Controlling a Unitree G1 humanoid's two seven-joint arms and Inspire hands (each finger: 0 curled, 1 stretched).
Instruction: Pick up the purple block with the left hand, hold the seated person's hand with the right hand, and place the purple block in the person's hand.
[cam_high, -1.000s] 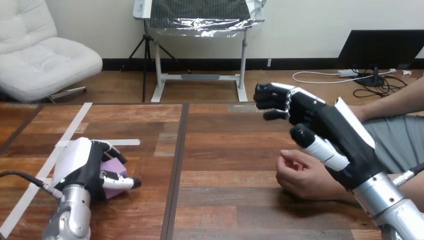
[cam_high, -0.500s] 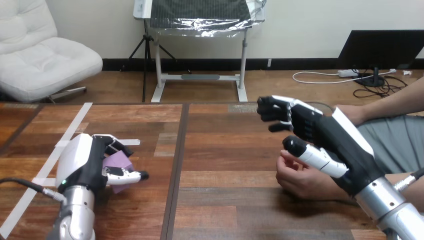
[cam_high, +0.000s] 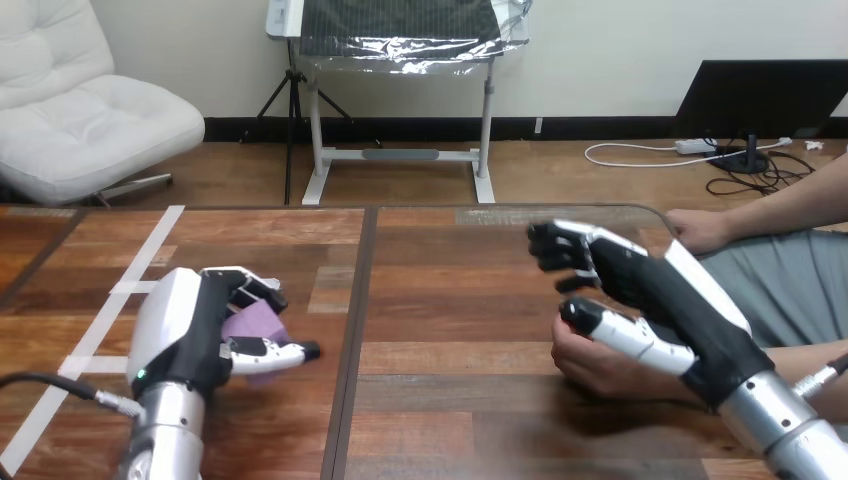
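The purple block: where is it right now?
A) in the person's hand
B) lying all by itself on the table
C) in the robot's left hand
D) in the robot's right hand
C: the left hand has its fingers and thumb curled round the purple block, far from the person's hand and the right hand.
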